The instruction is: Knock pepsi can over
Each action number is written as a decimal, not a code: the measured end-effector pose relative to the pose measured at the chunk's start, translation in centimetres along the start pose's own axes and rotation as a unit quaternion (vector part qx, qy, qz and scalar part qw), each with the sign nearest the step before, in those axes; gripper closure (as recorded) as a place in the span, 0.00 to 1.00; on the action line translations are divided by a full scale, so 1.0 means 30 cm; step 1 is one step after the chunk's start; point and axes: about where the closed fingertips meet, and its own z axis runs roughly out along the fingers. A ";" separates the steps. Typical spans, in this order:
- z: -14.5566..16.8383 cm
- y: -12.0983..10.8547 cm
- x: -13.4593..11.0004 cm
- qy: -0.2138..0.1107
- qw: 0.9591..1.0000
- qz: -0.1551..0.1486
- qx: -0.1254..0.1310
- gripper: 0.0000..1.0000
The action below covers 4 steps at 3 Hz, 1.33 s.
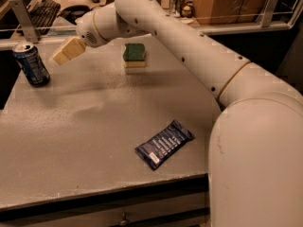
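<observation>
The pepsi can (31, 64) stands upright near the table's far left edge. It is dark blue with white markings and a silver top rim. My gripper (60, 56) hangs above the table just right of the can, with a small gap between them. Its beige fingers (70, 50) point left toward the can and are wide open, with nothing held. My white arm reaches in from the right across the far side of the table.
A green and yellow sponge (134, 55) lies at the far middle of the grey table (85, 141). A flat dark blue snack wrapper (164, 143) lies near the front right. A keyboard (41, 11) and clutter sit on the desk behind.
</observation>
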 end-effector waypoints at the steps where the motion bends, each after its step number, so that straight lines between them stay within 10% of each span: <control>1: 0.150 0.015 -0.027 -0.039 0.999 0.012 -0.024 0.00; 2: 0.258 0.064 -0.028 -0.060 0.996 0.030 -0.052 0.00; 4: 0.345 0.155 -0.028 -0.068 0.993 0.043 -0.089 0.41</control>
